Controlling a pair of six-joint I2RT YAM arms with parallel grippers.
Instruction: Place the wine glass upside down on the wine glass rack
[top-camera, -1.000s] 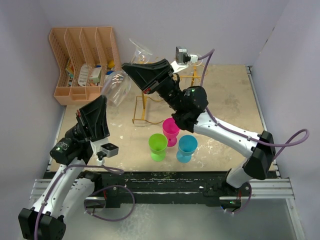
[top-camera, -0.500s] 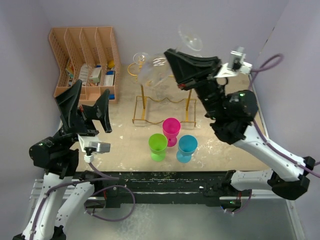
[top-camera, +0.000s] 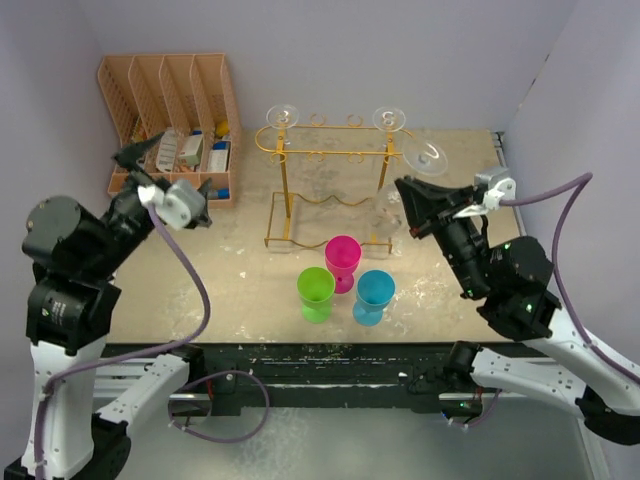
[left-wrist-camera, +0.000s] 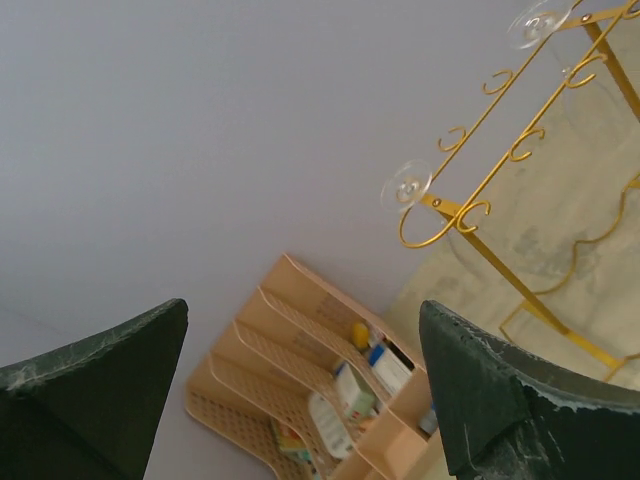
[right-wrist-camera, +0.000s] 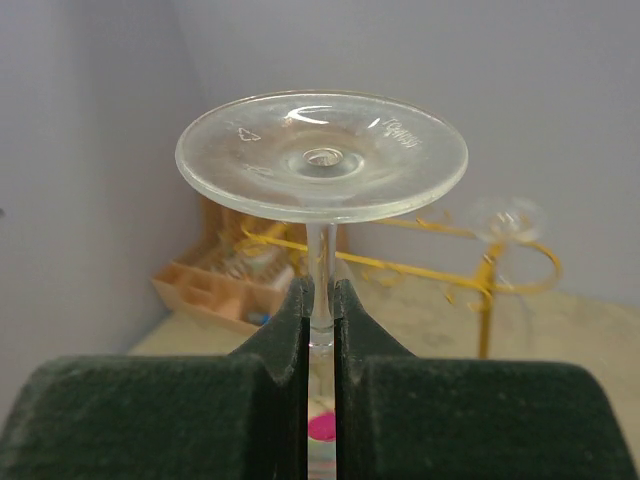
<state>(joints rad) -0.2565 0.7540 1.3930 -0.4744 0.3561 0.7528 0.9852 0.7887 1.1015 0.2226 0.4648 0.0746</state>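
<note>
We see the right end effector (right-wrist-camera: 320, 300) clenched on the thin stem of the wine glass (right-wrist-camera: 322, 155), its two pads pressed together just under the foot. The glass is inverted, with the round foot uppermost and the bowl hanging below the pads. From above, it hangs in the air just beside the right end of the wine glass rack (top-camera: 330, 152), near the right post but not on the rail. Two clear suction cups sit on the rail, one at each end, and the loops between them look free.

The left end effector (left-wrist-camera: 300, 330) is released, jaws spread wide with nothing between them, raised over the left side near the peach file organiser (top-camera: 165, 100). Three coloured cups (top-camera: 342, 255) stand on the tabletop (top-camera: 240, 280) in front of the rack.

We judge the pick-up and the flip done. What is left is to slide the stem into a free loop, rest the foot on the rail, and let go.
</note>
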